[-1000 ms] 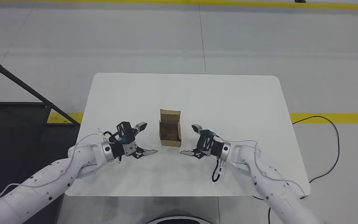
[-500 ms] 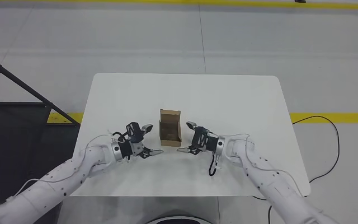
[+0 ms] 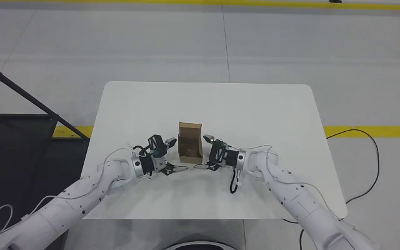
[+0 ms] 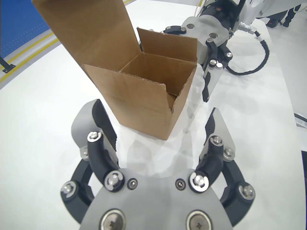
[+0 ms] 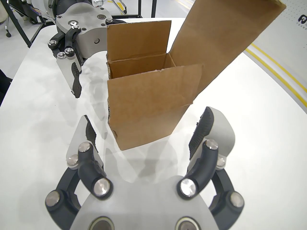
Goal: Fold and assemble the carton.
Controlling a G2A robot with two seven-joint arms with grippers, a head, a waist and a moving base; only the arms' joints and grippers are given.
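A small brown carton [image 3: 189, 143] stands upright at the middle of the white table [image 3: 269, 112], its top open and its flaps up. One long flap rises on the far side. My left gripper [image 3: 172, 155] sits close beside the carton's left side, open, with nothing between its fingers. In the left wrist view the carton [image 4: 141, 82] is just ahead of the open left gripper [image 4: 156, 118]. My right gripper [image 3: 210, 152] is open right beside the carton's right side. The right wrist view has the carton [image 5: 153, 92] just in front of the open right gripper [image 5: 146, 130].
The table's bare surface spreads on all sides of the carton. A black cable [image 3: 236, 181] hangs from the right arm near the front edge. Grey floor with yellow lines [image 3: 362, 131] surrounds the table.
Both grippers have moved inward toward the carton from either side, the left one to the right and the right one to the left. The carton has stayed in place.
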